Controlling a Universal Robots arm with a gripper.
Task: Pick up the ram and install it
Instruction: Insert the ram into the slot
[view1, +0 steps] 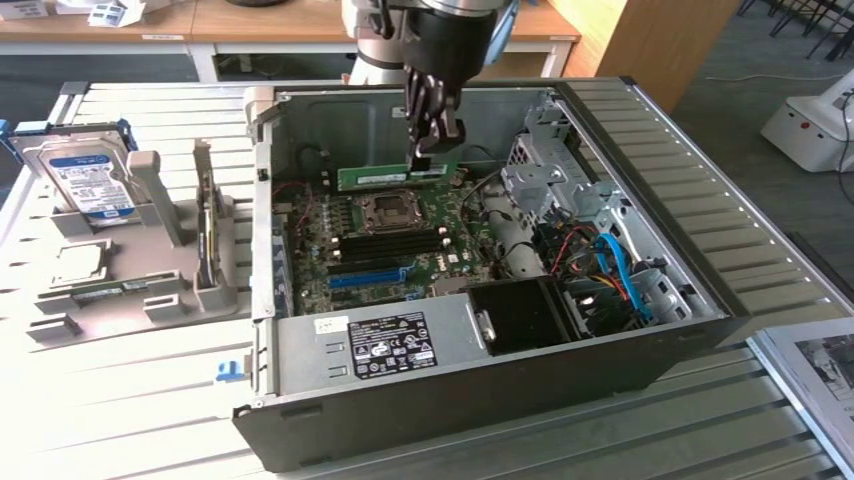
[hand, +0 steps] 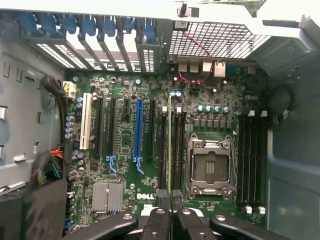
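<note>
**Gripper.** The dark, finger-jawed gripper (view1: 424, 158) hangs inside the open black and grey desktop computer case (view1: 467, 400). Its jaws are drawn tight, pinching the long, thin green ram stick (view1: 380, 178) near one end of its upper edge.

**Ram.** The stick is held level and on edge, raised off the green motherboard (view1: 441, 262), over the part of the case interior farthest from the exterior camera. No part of it is seated in a slot. In the wrist view the ram (hand: 170, 145) is seen edge-on as a thin green line running away from the gripper (hand: 170, 196). It lines up with the long black memory slots (hand: 179, 145) just beside the square metal-framed processor socket (hand: 210, 167). A long blue plastic expansion slot (hand: 138, 130) lies further along the board, apart from the stick.

**Surroundings.** The case rests on a slatted metal table (view1: 134, 400). On the exterior view's left, well apart from the case, a grey parts holder (view1: 147, 290) carries a blue-labelled hard drive (view1: 87, 180) standing upright and a square silver processor chip (view1: 80, 262).
</note>
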